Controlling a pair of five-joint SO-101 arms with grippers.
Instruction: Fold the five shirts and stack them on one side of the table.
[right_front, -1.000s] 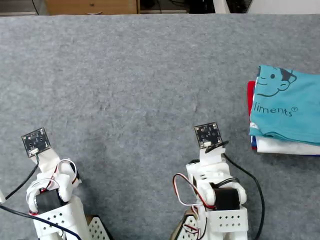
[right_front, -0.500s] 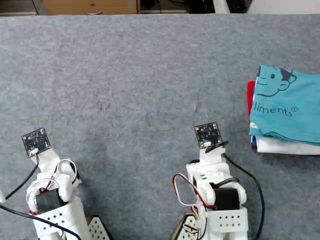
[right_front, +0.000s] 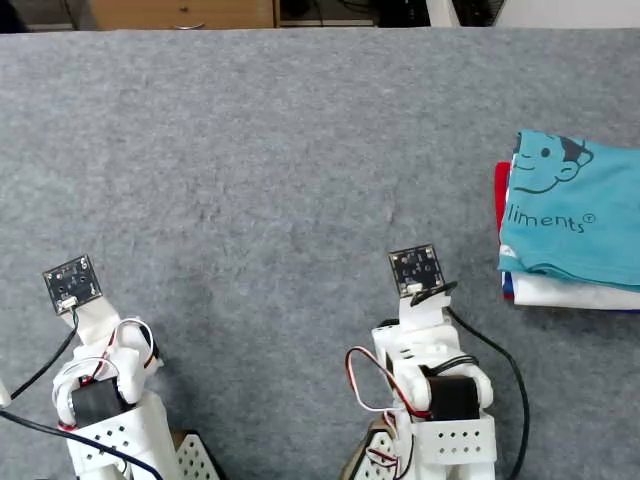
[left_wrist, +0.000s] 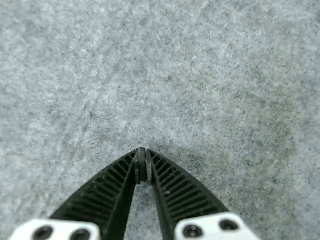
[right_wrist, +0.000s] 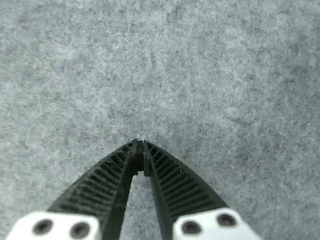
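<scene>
Stack of shirts (right_front: 568, 225): recorded folded at the right edge of the worktop (right_front: 280, 150), on the right arm's side and farther out than that arm's base. The stack is cut by the frame edge.

- A teal shirt (right_front: 580, 215) with a dark printed cartoon figure is laid on top.
- A red shirt (right_front: 501, 195) is exposed as a narrow strip along the stack's inner edge, beneath the teal one.
- A white shirt (right_front: 575, 292) is exposed along the near edge, also under the teal one.
- The full count of layers cannot be determined.

The worktop is covered with a grey felt-like cloth. Wooden furniture (right_front: 180, 12) is noted beyond its far edge.

Left arm (right_front: 100, 395): placed at the near left corner, folded back over its base. Right arm (right_front: 435, 395): placed at the near edge, right of centre, folded likewise. Both are well apart from the stack and from each other. A black cable (right_front: 505, 370) is looped beside the right arm's base.

Left hand (left_wrist: 142, 165): clenched. The ribbed black fingers (left_wrist: 110, 192) are met directly at the tips, and grey cloth is seen beneath them.

Right hand (right_wrist: 140, 157): clenched in the same way. Its fingers (right_wrist: 175, 190) are pressed tip to tip and pointed down at the grey cloth.
</scene>
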